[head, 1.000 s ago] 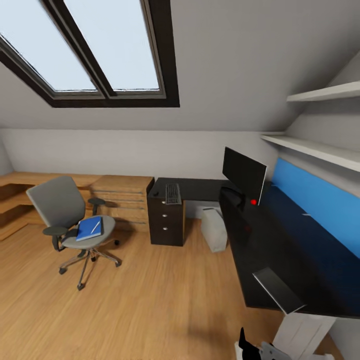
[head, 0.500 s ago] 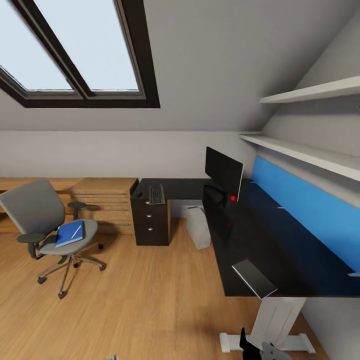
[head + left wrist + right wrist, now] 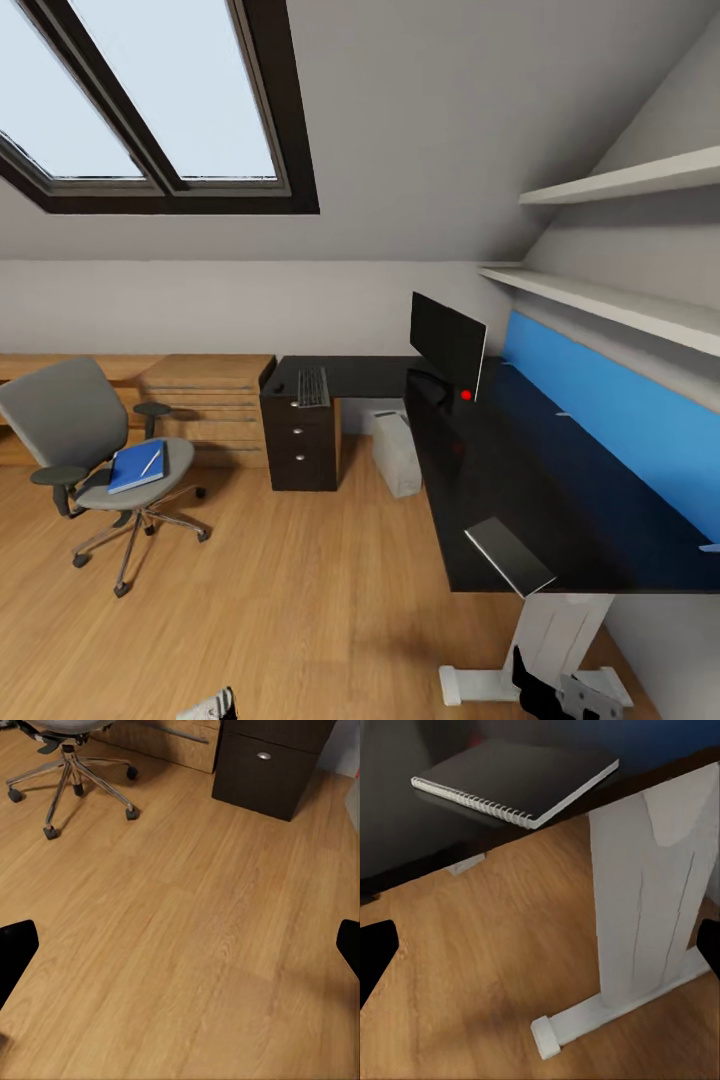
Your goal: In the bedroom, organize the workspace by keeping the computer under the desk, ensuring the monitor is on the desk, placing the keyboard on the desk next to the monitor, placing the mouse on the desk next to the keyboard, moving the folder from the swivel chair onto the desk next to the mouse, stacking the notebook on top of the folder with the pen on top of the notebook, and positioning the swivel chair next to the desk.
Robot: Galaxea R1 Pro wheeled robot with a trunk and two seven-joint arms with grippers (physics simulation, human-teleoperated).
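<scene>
In the attic bedroom the swivel chair [image 3: 85, 440] stands on the wood floor, apart from the desk [image 3: 540, 480]. The blue folder [image 3: 130, 470] lies on its seat with the pen [image 3: 152, 462] on top. On the desk are the monitor [image 3: 447, 342], the keyboard [image 3: 312, 386] and, at the front edge, the notebook [image 3: 510, 556] [image 3: 517, 784]. The computer [image 3: 396, 452] stands under the desk. I cannot make out the mouse. My left gripper [image 3: 210, 708] [image 3: 180, 952] and right gripper [image 3: 560, 692] [image 3: 540, 952] hang low, both open and empty.
A black drawer unit [image 3: 300, 445] [image 3: 274, 761] holds up the desk's far wing, and a white pedestal leg [image 3: 555, 635] [image 3: 649, 900] stands close by my right gripper. Low wooden shelving [image 3: 205, 400] runs along the back wall. The chair's chrome base [image 3: 71, 772] is ahead of my left gripper.
The camera turned right a second ago, shifting the whole picture left, then held still. Since then my left gripper has come into the bottom edge and my right gripper has moved right.
</scene>
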